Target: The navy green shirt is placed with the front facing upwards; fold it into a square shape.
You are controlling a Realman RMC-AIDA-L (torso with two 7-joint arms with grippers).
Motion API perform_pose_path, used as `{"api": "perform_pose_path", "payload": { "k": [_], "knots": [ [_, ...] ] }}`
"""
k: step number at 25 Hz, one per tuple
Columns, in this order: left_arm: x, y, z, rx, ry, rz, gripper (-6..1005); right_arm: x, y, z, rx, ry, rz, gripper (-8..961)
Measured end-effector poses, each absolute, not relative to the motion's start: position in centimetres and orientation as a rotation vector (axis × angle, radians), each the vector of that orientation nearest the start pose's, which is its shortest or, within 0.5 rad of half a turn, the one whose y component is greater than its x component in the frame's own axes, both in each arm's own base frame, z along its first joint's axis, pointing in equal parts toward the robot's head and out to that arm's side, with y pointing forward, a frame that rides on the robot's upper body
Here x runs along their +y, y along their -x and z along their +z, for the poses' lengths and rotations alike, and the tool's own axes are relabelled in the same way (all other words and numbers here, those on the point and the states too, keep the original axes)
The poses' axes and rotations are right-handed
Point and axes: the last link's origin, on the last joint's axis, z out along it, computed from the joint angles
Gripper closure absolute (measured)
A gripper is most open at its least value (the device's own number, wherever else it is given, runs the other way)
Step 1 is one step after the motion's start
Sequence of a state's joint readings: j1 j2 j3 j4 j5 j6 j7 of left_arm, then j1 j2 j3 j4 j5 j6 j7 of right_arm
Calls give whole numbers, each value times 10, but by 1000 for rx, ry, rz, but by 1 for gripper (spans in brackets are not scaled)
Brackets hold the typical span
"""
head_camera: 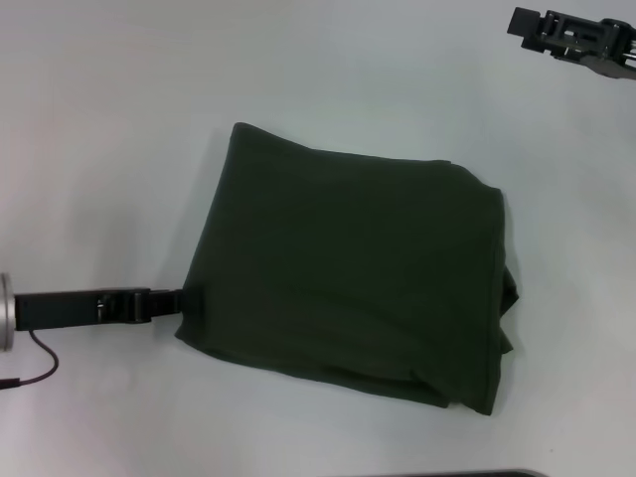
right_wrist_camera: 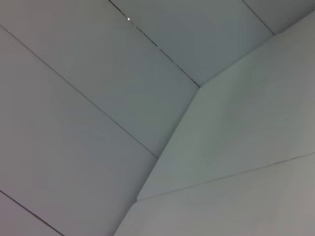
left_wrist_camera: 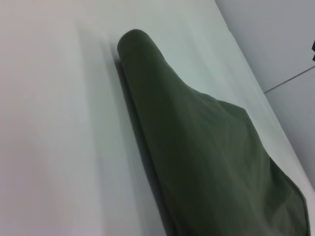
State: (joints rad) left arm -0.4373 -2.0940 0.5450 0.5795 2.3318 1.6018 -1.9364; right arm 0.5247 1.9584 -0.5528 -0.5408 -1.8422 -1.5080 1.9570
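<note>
jaws of the left gripper (head_camera: 179, 301) are meeting the left edge of the navy green shirt (head_camera: 348, 268), their opening hidden by cloth, so whether they are pinching it cannot be told.
the shirt is lying folded into a rough, slightly tilted rectangle near the middle of the white table (head_camera: 99, 129), plain dark side up, with loose layers bunching along its right edge. the left arm is reaching in low from the table's left edge, its tip touching the shirt's near-left corner. in the left wrist view the shirt (left_wrist_camera: 216, 157) is rising as a smooth folded ridge off the table (left_wrist_camera: 54, 128). the right gripper (head_camera: 527, 22) is hanging over the far right corner of the table, well apart from the shirt; its jaws are wide open, holding nothing.
</note>
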Motion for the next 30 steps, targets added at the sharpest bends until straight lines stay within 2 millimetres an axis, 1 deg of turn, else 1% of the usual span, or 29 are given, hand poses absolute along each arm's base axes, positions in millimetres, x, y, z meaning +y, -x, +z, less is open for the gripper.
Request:
{"api": "perform_pose_path", "payload": {
  "k": [8,15,25,30],
  "knots": [
    [254,322,-27,-1761,2551,-524,983,355,-288,62,1440,2238,1050,174],
    [242,323,-26,-1781,2583,-530,949,355,-289,63,1439,2237,1047,174],
    [244,320,-27,-1762,2605,-539,899,355,-290,63,1442,2233,1044,175],
    [244,320,-26,-1798,2601,-518,875,354,-292,64,1445,2225,1046,174]
  ]
}}
